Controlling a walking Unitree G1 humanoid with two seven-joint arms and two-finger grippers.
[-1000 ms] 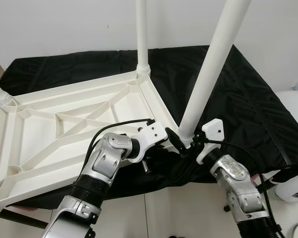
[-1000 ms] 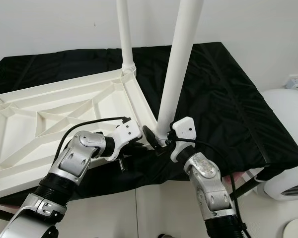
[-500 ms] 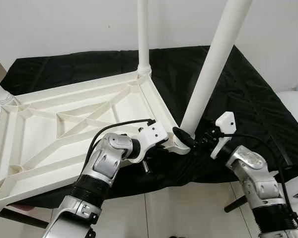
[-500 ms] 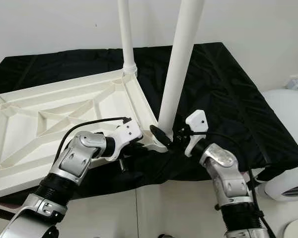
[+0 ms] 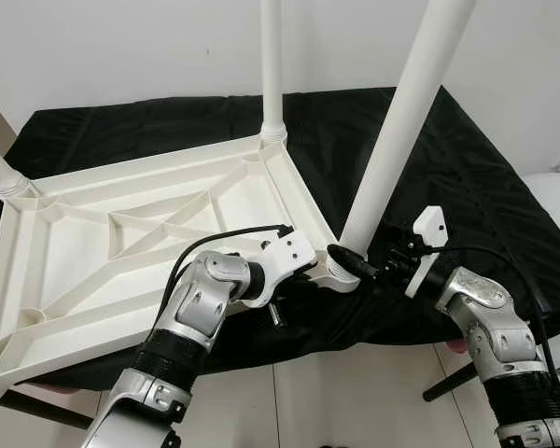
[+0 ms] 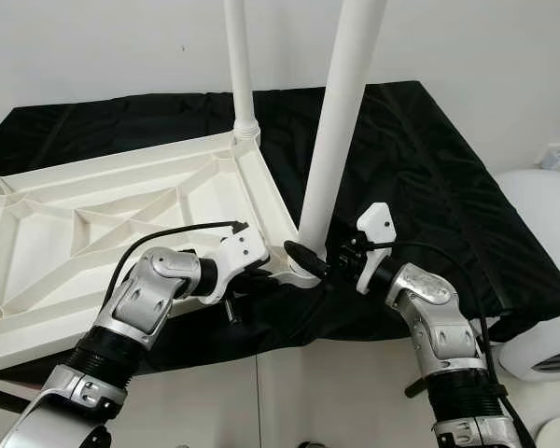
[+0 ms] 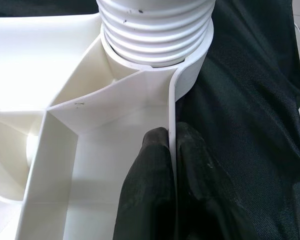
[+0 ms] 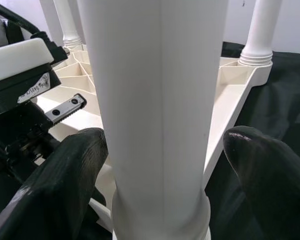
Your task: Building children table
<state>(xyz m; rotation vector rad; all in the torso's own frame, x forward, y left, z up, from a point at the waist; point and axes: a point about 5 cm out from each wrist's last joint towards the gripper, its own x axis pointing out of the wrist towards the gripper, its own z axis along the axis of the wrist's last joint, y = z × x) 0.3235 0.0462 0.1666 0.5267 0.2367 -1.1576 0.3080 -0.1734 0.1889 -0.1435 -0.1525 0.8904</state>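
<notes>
Pinching table rim (image 7: pixel 172 150), left pincer (image 7: pixel 171 145); right pincer (image 8: pixel 180 165) wide, straddling nearest leg (image 5: pixel 397 140).

The 2 head views look forward and down from above, sharing the upturned white table (image 5: pixel 131 233) on the black-draped desk (image 5: pixel 467 177). Each wrist view looks very closely along its own tool at the near right table leg (image 8: pixel 155 100).
</notes>
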